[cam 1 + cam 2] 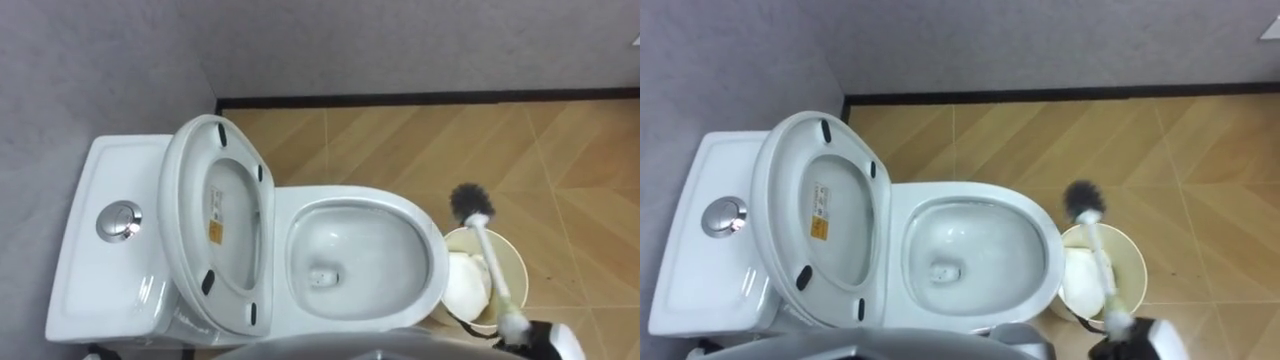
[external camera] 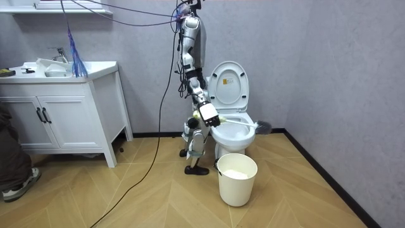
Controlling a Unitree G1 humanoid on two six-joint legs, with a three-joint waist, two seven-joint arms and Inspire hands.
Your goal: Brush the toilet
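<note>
Just ahead of the right hand (image 1: 545, 338), the toilet brush (image 1: 492, 265) hangs over the bucket (image 1: 520, 262). Fingers seemingly clamped round its handle, though barely visible. The toilet bowl (image 1: 435, 265) waits to the hand's left, likely the next swing.

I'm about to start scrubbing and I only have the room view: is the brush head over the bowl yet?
Observer: No. From above, the brush head hangs past the toilet bowl's front rim, over the floor just beyond the bucket.
Operator: Where does the handle run?
Observer: The brush handle crosses the bucket's opening to the right robot hand, which grips its end.
Operator: Anything inside the bowl?
Observer: Only the drain opening at the bottom.
</note>
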